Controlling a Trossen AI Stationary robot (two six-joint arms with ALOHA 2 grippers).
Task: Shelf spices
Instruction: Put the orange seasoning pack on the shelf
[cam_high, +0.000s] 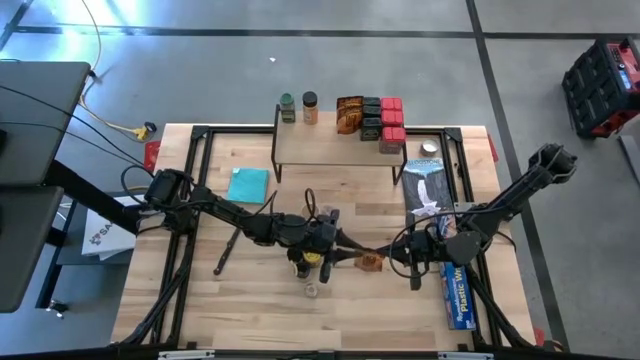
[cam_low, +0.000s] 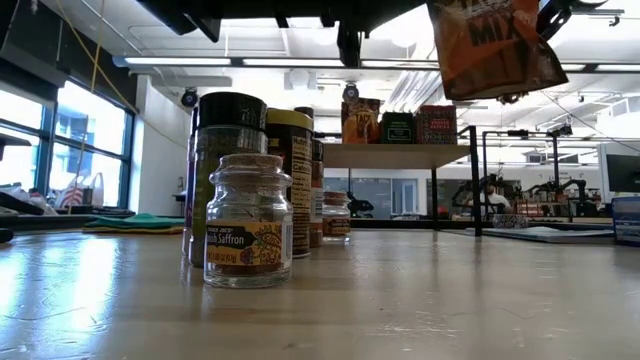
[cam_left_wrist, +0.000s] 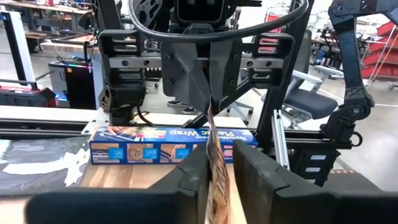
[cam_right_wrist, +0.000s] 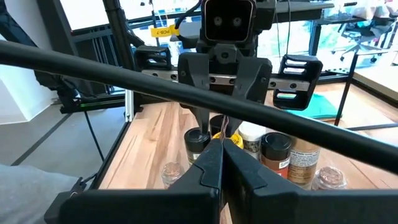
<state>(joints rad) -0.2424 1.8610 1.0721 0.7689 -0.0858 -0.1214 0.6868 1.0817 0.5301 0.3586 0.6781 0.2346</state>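
Packet: an orange-brown flat spice packet (cam_high: 372, 262) hangs in the air above the table's middle front, held between the two arms; in the low view it shows at the top, with "MIX" printed on it (cam_low: 495, 45).
Right gripper: the right gripper (cam_high: 388, 258) is clenched on one edge of the packet, its two dark fingers (cam_right_wrist: 214, 165) pressed together on the thin sheet.
Left gripper: the left gripper (cam_high: 345, 252) faces it from the other side; its fingers (cam_left_wrist: 189, 177) stand on either side of the packet's edge, a narrow gap showing on one side, so I cannot tell whether they press it.
Jars on the table: a cluster of small round jars (cam_high: 308, 262) stands under the left gripper; nearest the low camera is a clear glass saffron jar with its lid (cam_low: 247, 222) on, behind it a black-lidded jar (cam_low: 225, 150) and a yellow-lidded one (cam_low: 292, 180).
Shelf: the low rack with a light wooden top (cam_high: 335, 146) stands at the table's far edge, carrying two jars (cam_high: 298, 108) at one end and packets and small dark and red boxes (cam_high: 380, 120) toward the other.
Nearby: a teal square cloth (cam_high: 248, 184) lies beside the shelf's left legs; a long blue plastic-wrap box (cam_high: 457, 287) lies on the right side of the wooden table (cam_high: 240, 300).
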